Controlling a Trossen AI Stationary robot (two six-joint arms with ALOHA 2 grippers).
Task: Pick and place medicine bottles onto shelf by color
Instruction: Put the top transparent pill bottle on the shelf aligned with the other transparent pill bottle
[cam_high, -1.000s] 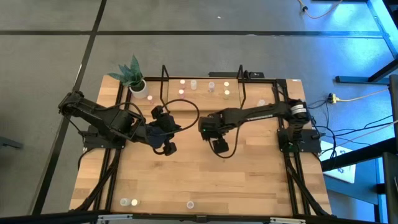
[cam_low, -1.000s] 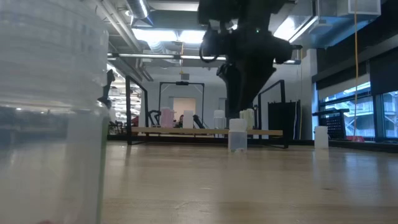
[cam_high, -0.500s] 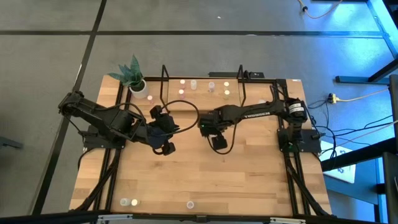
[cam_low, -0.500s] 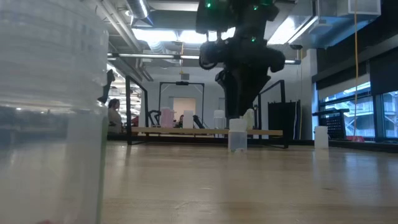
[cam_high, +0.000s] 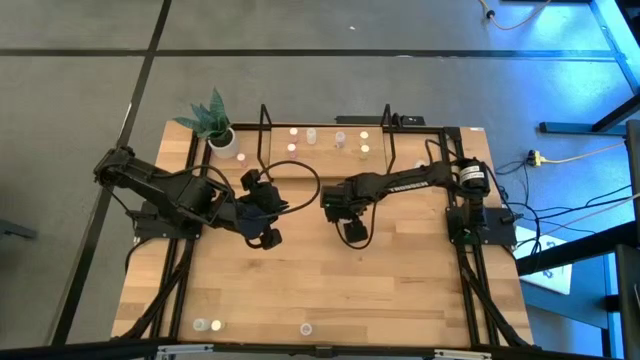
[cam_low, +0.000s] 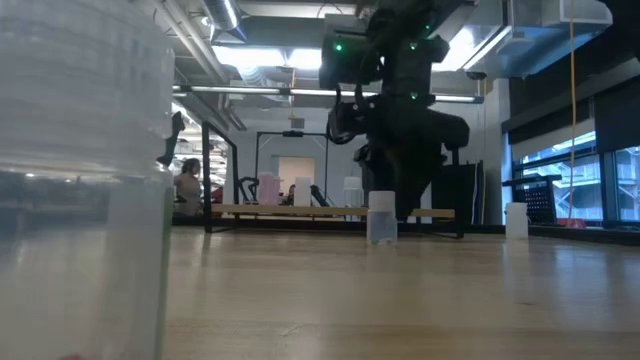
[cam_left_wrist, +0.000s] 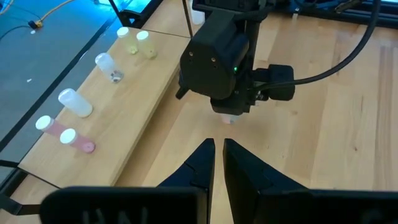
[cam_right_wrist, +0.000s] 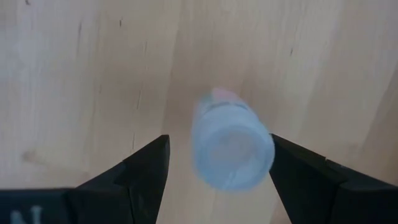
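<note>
One bottle (cam_right_wrist: 231, 146) stands upright mid-bench, straight under the right gripper (cam_right_wrist: 214, 163), its fingers spread wide either side. Left gripper (cam_left_wrist: 217, 158) waits nearby, pressed shut, facing it; shelf (cam_high: 325, 140) sits along the far edge.

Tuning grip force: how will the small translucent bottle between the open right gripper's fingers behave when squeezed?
The small translucent bottle looks like thin plastic, so probably light. Its smooth round wall may slip or twist. Standing narrow and upright between the right gripper fingers, it could tip if one touches first.
</note>
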